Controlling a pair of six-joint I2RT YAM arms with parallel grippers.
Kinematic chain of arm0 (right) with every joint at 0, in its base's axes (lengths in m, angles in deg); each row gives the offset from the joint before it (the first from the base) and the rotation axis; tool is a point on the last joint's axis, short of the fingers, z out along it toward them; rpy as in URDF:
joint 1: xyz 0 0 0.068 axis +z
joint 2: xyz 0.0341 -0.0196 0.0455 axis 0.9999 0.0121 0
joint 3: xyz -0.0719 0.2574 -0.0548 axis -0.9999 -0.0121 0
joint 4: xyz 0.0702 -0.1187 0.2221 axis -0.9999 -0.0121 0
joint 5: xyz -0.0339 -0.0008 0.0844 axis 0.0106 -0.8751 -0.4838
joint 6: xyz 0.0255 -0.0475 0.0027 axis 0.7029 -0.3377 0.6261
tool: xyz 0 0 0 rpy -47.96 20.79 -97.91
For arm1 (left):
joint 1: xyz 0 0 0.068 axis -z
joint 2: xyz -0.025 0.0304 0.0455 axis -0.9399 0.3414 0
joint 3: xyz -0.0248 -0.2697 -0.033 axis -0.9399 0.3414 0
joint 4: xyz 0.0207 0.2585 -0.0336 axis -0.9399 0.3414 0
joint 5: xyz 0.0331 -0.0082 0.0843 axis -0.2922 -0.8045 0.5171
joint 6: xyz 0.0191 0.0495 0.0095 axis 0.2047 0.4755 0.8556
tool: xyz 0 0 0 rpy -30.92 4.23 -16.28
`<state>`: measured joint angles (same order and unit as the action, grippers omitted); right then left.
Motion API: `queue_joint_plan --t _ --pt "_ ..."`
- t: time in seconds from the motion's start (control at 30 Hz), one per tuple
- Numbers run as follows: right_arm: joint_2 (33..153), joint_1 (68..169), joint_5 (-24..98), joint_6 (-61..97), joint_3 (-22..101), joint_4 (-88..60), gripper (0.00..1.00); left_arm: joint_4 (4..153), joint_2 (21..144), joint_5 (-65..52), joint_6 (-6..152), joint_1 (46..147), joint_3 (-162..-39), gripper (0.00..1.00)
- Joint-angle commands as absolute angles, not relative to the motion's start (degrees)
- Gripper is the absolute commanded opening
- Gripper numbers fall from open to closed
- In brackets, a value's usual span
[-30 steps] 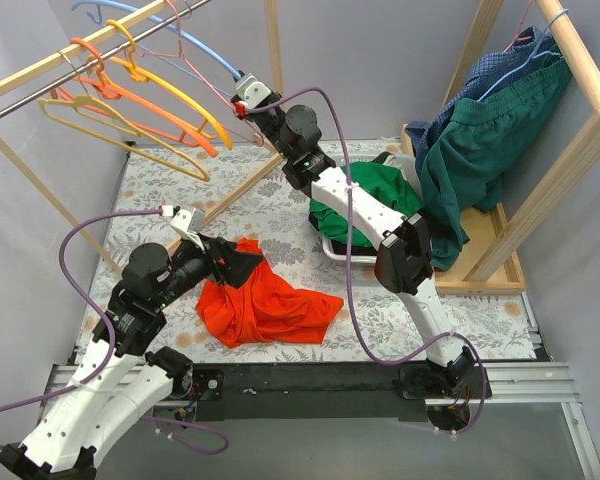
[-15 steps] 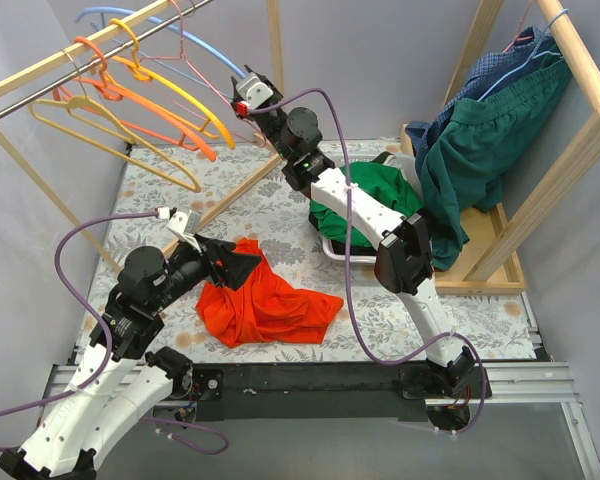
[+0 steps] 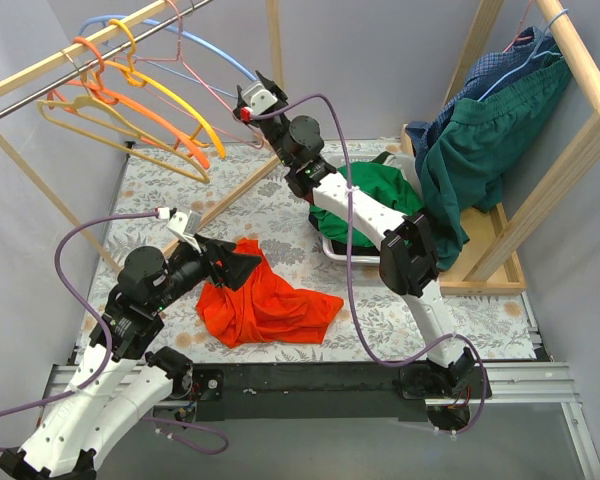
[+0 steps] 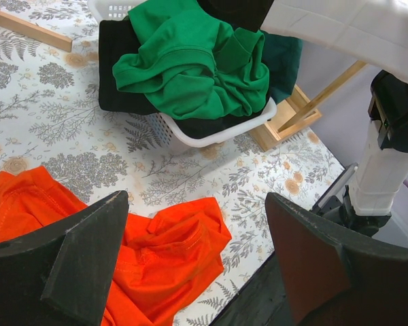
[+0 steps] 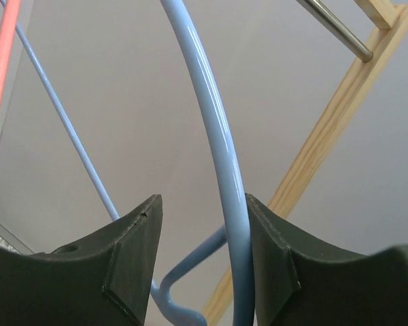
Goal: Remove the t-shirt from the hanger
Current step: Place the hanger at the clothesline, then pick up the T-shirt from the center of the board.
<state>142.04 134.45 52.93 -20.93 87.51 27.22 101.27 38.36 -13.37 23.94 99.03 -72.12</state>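
Observation:
The orange t-shirt (image 3: 270, 305) lies crumpled on the patterned table, off any hanger; it also shows in the left wrist view (image 4: 163, 251). My left gripper (image 3: 242, 262) hovers open and empty over its upper left edge (image 4: 196, 197). My right gripper (image 3: 252, 98) is raised at the back near the wooden rail (image 3: 40, 70). Its jaws stand open around the light blue hanger (image 3: 195, 45). In the right wrist view the hanger's bar (image 5: 211, 136) runs between the fingers (image 5: 202, 198), against the right finger and apart from the left one.
Orange (image 3: 130, 95), yellow (image 3: 175, 90), tan (image 3: 110, 130) and pink (image 3: 195, 80) hangers hang bare on the rail. A white basket (image 3: 338, 255) holds green and black clothes (image 4: 190, 68). A wooden rack at the right carries dark green and blue garments (image 3: 480, 150).
My right gripper has shifted slightly right and down at the blue hanger, and the hangers on the rail have swung. The left arm has drawn back slightly; the t-shirt has not moved.

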Motion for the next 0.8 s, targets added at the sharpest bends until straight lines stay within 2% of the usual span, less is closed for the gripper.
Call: queue_joint_plan --t 0.0,0.33,0.47,0.77 --pt "135.91 135.1 55.84 -21.86 85.15 34.69 0.58 102.07 37.42 -13.92 24.28 98.87 -71.48 0.81" --pt "130.55 135.63 58.57 -24.23 77.95 38.47 0.6 102.16 37.33 -14.53 24.55 98.87 -71.4 0.82" --pt "128.0 135.63 58.39 -23.0 77.94 34.44 0.63 102.07 37.42 -14.53 24.64 98.87 -71.57 0.82" --pt "126.32 135.8 57.07 -22.74 76.09 35.4 0.63 102.34 36.98 -14.44 24.55 98.87 -71.4 0.82"
